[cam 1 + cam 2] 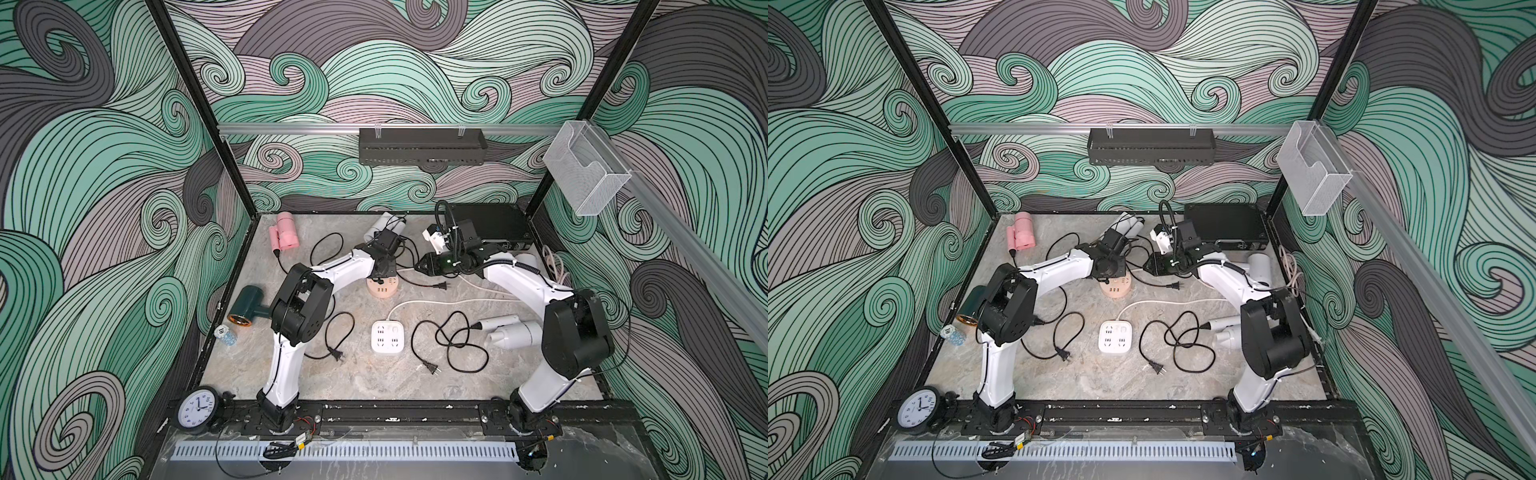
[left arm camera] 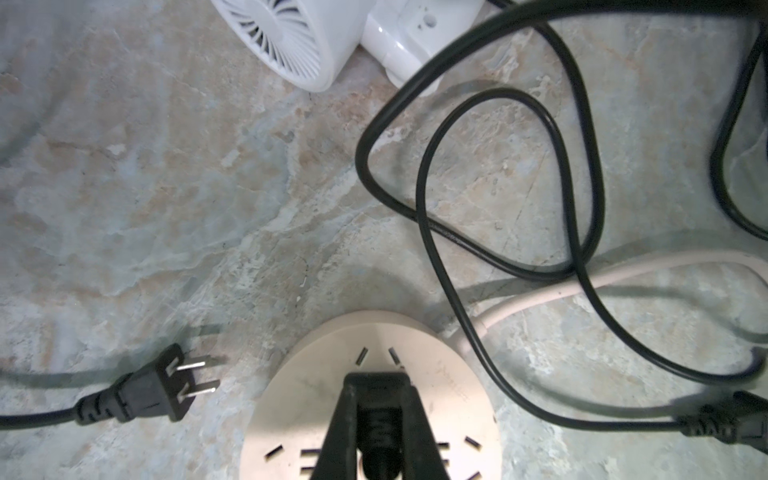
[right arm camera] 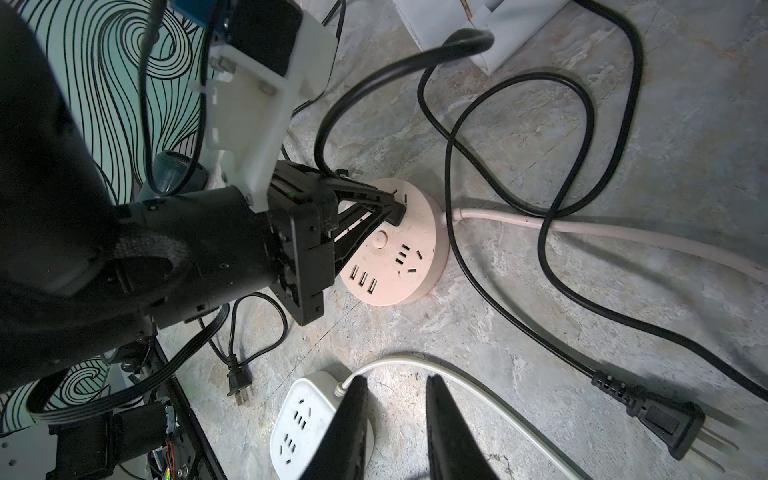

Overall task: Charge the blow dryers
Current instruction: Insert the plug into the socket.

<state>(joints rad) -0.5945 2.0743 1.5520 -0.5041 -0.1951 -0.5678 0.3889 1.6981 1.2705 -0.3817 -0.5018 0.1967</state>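
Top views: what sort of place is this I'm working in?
Probably a staged robot test cell, not a real room: wave-print wall panels box in a marble-look tabletop, and the left arm and right arm bolt to a front rail.

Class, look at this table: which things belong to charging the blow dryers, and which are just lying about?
Job: pink dryer, green dryer, white dryers, plug held by left gripper, peach hub, white socket block.
Lying about: clock, black case, small bottle.

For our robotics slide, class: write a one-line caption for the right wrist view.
The left gripper holds a black plug at the round peach socket hub; right gripper hangs mostly shut nearby.
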